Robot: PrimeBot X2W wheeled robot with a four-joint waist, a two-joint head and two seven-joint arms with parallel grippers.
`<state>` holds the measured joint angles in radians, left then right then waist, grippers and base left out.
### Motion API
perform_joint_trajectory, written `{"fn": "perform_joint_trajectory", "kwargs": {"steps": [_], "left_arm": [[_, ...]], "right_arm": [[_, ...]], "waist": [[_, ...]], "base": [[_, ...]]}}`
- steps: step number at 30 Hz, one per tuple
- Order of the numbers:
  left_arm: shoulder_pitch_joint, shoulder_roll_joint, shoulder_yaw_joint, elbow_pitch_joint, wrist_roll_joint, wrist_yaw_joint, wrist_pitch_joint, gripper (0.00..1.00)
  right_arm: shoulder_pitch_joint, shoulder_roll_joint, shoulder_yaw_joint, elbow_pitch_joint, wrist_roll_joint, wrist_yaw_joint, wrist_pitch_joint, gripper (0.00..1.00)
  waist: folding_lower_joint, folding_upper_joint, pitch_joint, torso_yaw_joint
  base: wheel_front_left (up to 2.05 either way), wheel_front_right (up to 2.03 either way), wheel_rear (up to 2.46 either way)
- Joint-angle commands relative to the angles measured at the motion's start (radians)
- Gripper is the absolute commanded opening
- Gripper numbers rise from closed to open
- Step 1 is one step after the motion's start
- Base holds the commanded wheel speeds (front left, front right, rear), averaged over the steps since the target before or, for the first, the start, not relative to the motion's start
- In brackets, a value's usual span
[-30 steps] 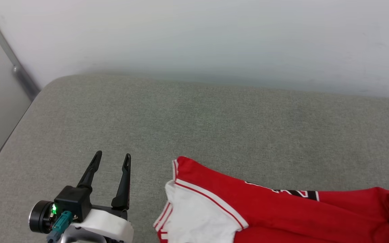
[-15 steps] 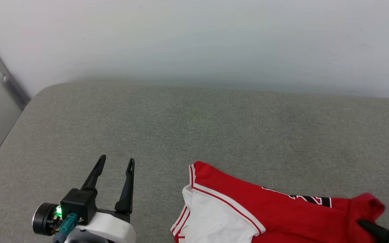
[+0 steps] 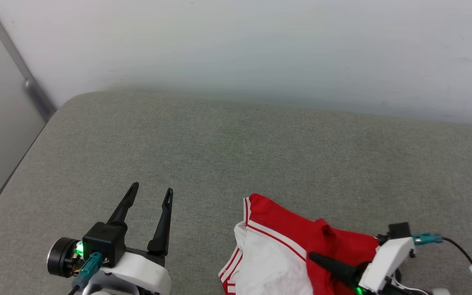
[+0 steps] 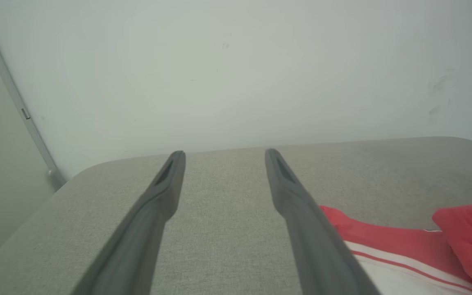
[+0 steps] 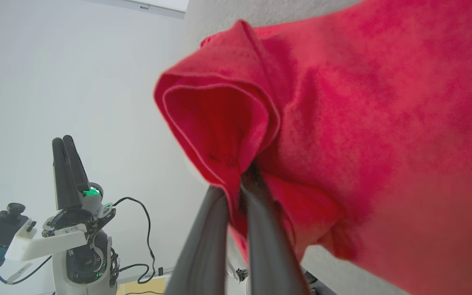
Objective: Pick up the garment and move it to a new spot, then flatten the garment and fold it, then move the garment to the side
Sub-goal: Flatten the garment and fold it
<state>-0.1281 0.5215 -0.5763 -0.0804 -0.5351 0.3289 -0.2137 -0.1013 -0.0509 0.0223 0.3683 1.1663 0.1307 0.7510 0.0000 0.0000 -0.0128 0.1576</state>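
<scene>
Where the red cloth bunched, right gripper: jaws closed on a doubled fold of the garment. The cloth was pinched between both dark fingers and curled into a rounded loop just past their tips.
Right gripper's lie: low at the right of the head view, with its fingers pointing toward the robot's left across the garment's red body.
Left gripper: jaws open with nothing between them. Its fingers pointed toward the wall, and it sat off the garment's left edge, apart from the cloth.
Garment's place: folded in a mostly smooth strip on the grey upholstered surface, at the bottom of the head view, right of the middle. The picture's lower edge cut part of it off.
White sleeve: lay on the garment's left side, with red-and-white striped trim along its edges.
Cable: black, running from the teal plug on the right wrist out over the grey surface.
Grey rail: slanted down the wall to the surface's far left corner.
</scene>
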Motion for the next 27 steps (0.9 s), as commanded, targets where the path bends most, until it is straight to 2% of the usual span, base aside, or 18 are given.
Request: {"fn": "perform_joint_trajectory", "kwargs": {"steps": [1,7,9,10,16,20,22,24,27], "left_arm": [[-0.013,-0.002,-0.001,0.003,0.004,-0.002,0.003,1.00],[-0.030,-0.009,-0.009,0.007,0.007,-0.009,0.002,1.00],[-0.034,-0.011,-0.010,0.010,0.007,-0.009,-0.001,1.00],[-0.035,-0.012,-0.011,0.012,0.008,-0.009,-0.002,1.00],[-0.035,-0.015,-0.008,0.020,0.003,-0.005,-0.010,1.00],[-0.034,-0.017,-0.012,0.023,0.003,-0.003,-0.010,1.00],[-0.030,-0.018,-0.011,0.023,0.001,-0.001,-0.010,1.00],[-0.023,-0.018,-0.009,0.025,-0.001,0.006,-0.011,1.00],[-0.010,-0.018,-0.005,0.027,-0.005,0.015,-0.012,1.00]], "right_arm": [[-0.024,0.001,0.036,0.012,0.017,0.000,-0.018,0.00],[-0.105,0.000,0.232,0.072,0.089,0.000,-0.154,0.00],[-0.128,0.000,0.273,0.095,0.092,0.000,-0.194,0.45],[-0.139,0.000,0.290,0.107,0.089,0.000,-0.213,1.00],[-0.193,0.000,0.367,0.106,0.045,0.000,-0.277,1.00],[-0.218,-0.043,0.408,0.052,-0.060,0.000,-0.327,1.00],[-0.218,-0.073,0.411,0.017,-0.134,0.000,-0.381,1.00],[-0.212,-0.123,0.399,0.005,-0.260,0.000,-0.447,1.00],[-0.174,-0.160,0.331,0.001,-0.450,0.000,-0.528,1.00]], "waist": [[0.0000,0.0000,0.007,0.011],[0.0000,0.0000,0.026,0.039],[0.0000,0.0000,0.032,0.044],[0.0000,0.0000,0.033,0.046],[0.0000,0.0000,0.038,0.039],[0.0000,0.0000,0.032,0.028],[0.0000,0.0000,0.027,0.020],[0.0000,0.0000,0.020,0.010],[0.0000,0.0000,0.011,-0.006]], "base": [[0.00,0.00,0.00],[0.00,0.00,0.00],[0.00,0.00,0.00],[0.00,0.00,0.00],[0.00,0.00,0.00],[0.00,0.00,0.00],[0.00,0.00,0.00],[0.00,0.00,0.00],[0.00,0.00,0.00]]}}
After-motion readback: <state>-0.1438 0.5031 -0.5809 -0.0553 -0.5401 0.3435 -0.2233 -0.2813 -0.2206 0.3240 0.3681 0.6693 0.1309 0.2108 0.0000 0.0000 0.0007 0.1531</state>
